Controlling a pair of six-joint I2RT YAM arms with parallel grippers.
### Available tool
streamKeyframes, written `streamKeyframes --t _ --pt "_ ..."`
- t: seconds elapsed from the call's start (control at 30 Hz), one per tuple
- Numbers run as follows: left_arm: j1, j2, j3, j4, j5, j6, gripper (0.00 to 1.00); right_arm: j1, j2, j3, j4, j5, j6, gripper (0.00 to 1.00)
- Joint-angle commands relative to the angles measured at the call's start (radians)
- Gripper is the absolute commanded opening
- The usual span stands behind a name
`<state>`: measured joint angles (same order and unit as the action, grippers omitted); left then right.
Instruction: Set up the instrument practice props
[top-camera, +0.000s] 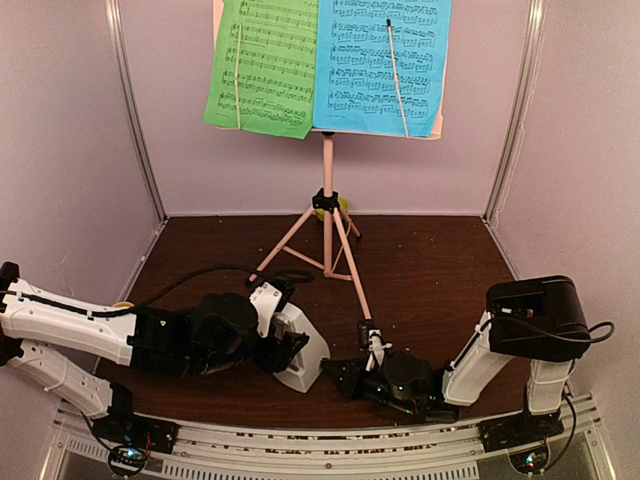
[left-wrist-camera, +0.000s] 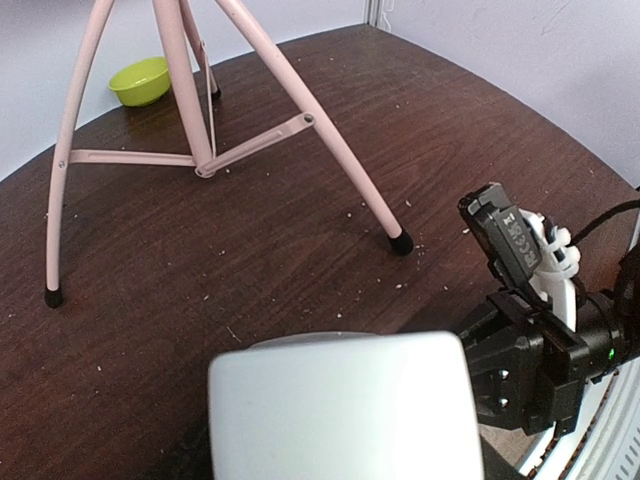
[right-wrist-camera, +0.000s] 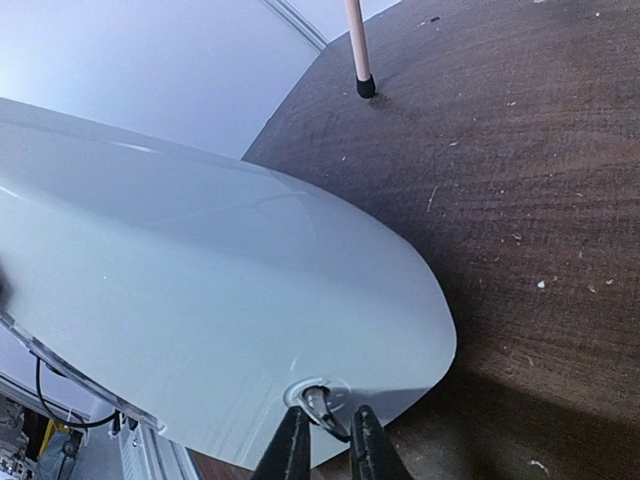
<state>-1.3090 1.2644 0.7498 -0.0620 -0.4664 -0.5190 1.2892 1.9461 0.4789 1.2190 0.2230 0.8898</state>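
Note:
The white-grey pyramid metronome (top-camera: 300, 350) stands on the dark table near the front. My left gripper (top-camera: 278, 350) is shut on it from the left. Its top (left-wrist-camera: 340, 405) fills the bottom of the left wrist view and hides my fingers. My right gripper (top-camera: 347, 376) is at the metronome's right side. In the right wrist view its fingertips (right-wrist-camera: 292, 452) are closing on the small metal winding key (right-wrist-camera: 322, 398) on the metronome's side (right-wrist-camera: 200, 310). The pink music stand (top-camera: 327, 235) stands at the back and holds the green sheet (top-camera: 262, 65) and the blue sheet (top-camera: 380, 65).
The stand's tripod legs (left-wrist-camera: 330, 150) spread over the table just behind the metronome, one foot (right-wrist-camera: 366, 88) close by. A lime-green bowl (left-wrist-camera: 140, 80) sits behind the stand by the back wall. Pale walls enclose the table on three sides.

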Motion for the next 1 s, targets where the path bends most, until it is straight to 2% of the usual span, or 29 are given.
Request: streamKeyframes --t 0.0,0.1,0.13,0.23,0.33,0.6,0.97 --pt "-0.001 -0.023 0.064 0.135 -0.003 0.013 0.29 -0.007 -0.018 0.028 -0.038 0.020 -0.013 0.10" --pt "-0.001 -0.026 0.062 0.140 -0.002 0.018 0.29 -0.007 -0.021 0.022 -0.031 0.021 -0.010 0.03" --pt "-0.001 -0.025 0.062 0.140 -0.002 0.020 0.29 -0.008 -0.025 0.022 -0.037 0.018 -0.011 0.04" --pt "-0.001 -0.018 0.064 0.140 0.006 0.024 0.29 -0.011 -0.042 0.033 -0.081 0.011 -0.025 0.20" --pt "-0.001 -0.013 0.070 0.137 0.014 0.027 0.29 -0.010 -0.055 0.048 -0.112 0.005 -0.041 0.22" --pt "-0.001 0.004 0.079 0.141 0.021 0.030 0.28 -0.011 -0.088 0.051 -0.153 0.014 -0.059 0.00" --pt "0.000 -0.053 0.032 0.198 -0.006 0.043 0.27 -0.073 -0.085 -0.003 -0.059 -0.046 0.080 0.00"
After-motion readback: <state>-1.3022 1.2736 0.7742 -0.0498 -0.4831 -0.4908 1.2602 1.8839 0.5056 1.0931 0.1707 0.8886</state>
